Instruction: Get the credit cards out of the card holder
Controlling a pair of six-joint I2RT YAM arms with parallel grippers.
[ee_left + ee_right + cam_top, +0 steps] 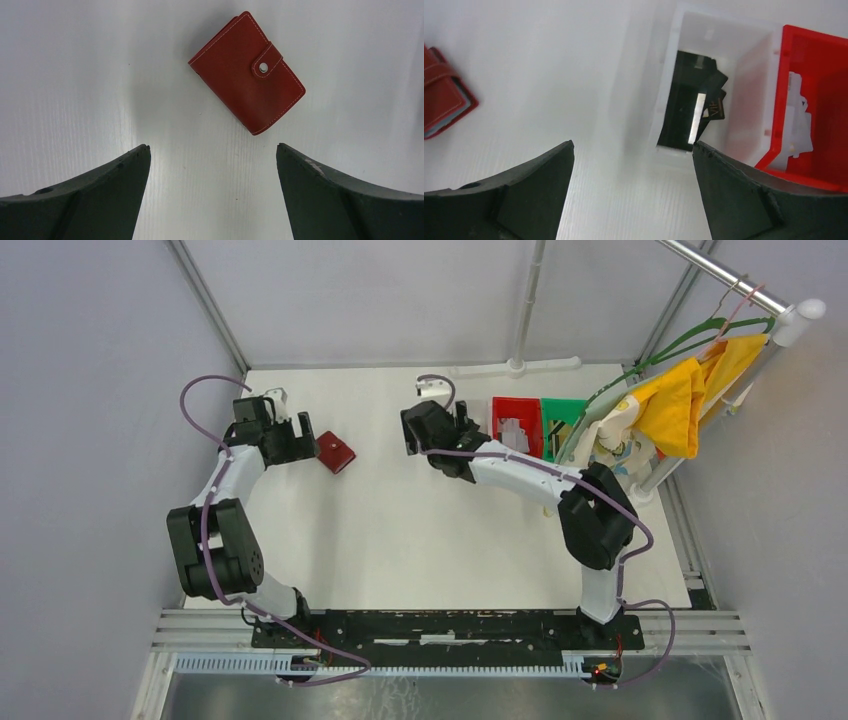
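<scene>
The card holder [247, 72], a small dark red wallet, lies flat on the white table with its snap strap fastened. My left gripper [212, 147] hovers open just short of it, with nothing between the fingers. From above, the card holder [335, 452] sits right beside the left gripper [305, 438]. My right gripper [633, 144] is open and empty near a white bin [674, 60]. Dark credit cards [686, 107] lie loose inside that bin. The card holder's edge [441, 95] shows at the far left of the right wrist view.
A red bin [518, 425] and a green bin [562, 418] stand to the right of the right gripper [435, 425]. The red bin [819, 75] holds white items. A rack with a yellow garment [690, 395] stands at the far right. Grey walls enclose the table.
</scene>
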